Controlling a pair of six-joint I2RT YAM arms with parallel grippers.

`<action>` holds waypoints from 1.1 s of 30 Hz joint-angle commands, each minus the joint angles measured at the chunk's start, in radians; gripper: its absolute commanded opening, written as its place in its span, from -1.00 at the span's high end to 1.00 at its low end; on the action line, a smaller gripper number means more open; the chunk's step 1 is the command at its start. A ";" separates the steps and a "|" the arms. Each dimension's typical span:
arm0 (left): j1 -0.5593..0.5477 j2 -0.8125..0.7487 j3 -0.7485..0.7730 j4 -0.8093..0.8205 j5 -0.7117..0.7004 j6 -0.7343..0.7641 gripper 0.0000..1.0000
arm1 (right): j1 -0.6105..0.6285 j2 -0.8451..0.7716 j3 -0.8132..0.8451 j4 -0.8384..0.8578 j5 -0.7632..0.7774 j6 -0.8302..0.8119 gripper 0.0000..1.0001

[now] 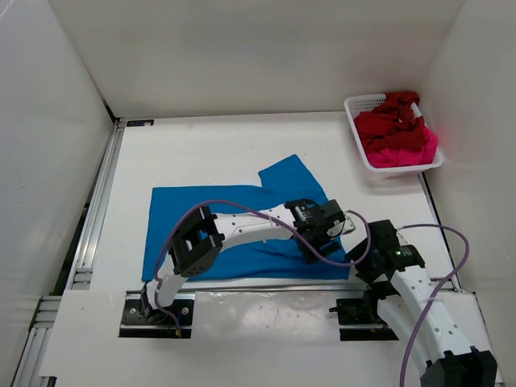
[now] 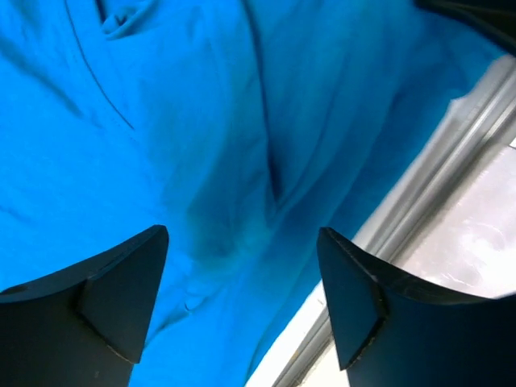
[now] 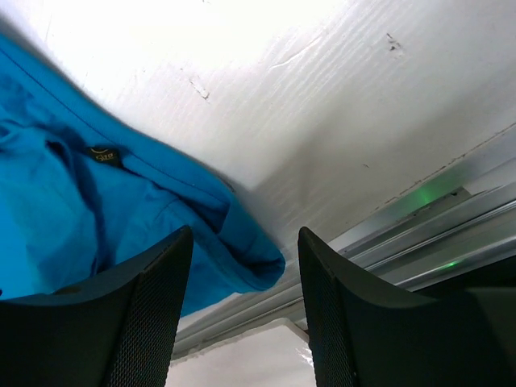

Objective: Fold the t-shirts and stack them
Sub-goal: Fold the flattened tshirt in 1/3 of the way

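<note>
Two arms reach out from the near edge, both working at the right-hand end of the blue t-shirt (image 1: 234, 197). Right gripper (image 3: 244, 242) first, nearest us: it hangs low over the shirt's near right end, just beside the metal rail (image 3: 419, 234). Its fingers are spread apart with nothing pinched, and a rounded fold of blue lies on the table below the gap. Left gripper (image 2: 242, 242) sits a touch farther in, over the shirt's right part. Its jaws are wide, with rumpled blue beneath them and no cloth held. The shirt lies spread across the middle of the white table (image 1: 210, 149), one sleeve poking toward the far right. Back in the far right corner, the white basket (image 1: 355, 133) holds the dark red t-shirt (image 1: 391, 121) and the pink t-shirt (image 1: 411, 151), bunched together with the pink one nearer.
</note>
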 commanded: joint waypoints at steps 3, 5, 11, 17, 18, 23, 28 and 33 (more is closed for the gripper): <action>0.018 0.038 0.031 0.014 0.006 -0.002 -0.52 | -0.001 -0.014 -0.024 0.012 0.000 0.035 -0.19; 0.018 0.078 0.064 0.014 -0.043 -0.002 -0.42 | -0.001 -0.014 -0.046 0.032 -0.031 0.035 -0.19; 0.029 0.101 0.064 0.014 -0.080 -0.002 -0.06 | -0.001 -0.034 -0.046 0.051 -0.042 0.035 -0.19; 0.047 0.069 0.076 0.014 -0.112 -0.002 0.41 | -0.001 -0.059 -0.064 0.060 -0.074 0.035 -0.15; 0.058 0.060 0.085 0.005 -0.112 -0.002 0.41 | -0.001 -0.059 -0.088 0.060 -0.088 0.035 -0.12; 0.087 0.050 0.085 -0.015 -0.112 -0.002 0.22 | -0.001 -0.059 -0.116 0.069 -0.108 0.035 0.54; 0.144 0.041 0.085 -0.024 -0.157 -0.002 0.02 | -0.001 -0.068 -0.116 0.060 -0.088 0.035 0.89; 0.210 0.050 0.085 -0.024 -0.215 -0.002 -0.13 | -0.001 -0.068 -0.125 0.060 -0.088 0.035 0.89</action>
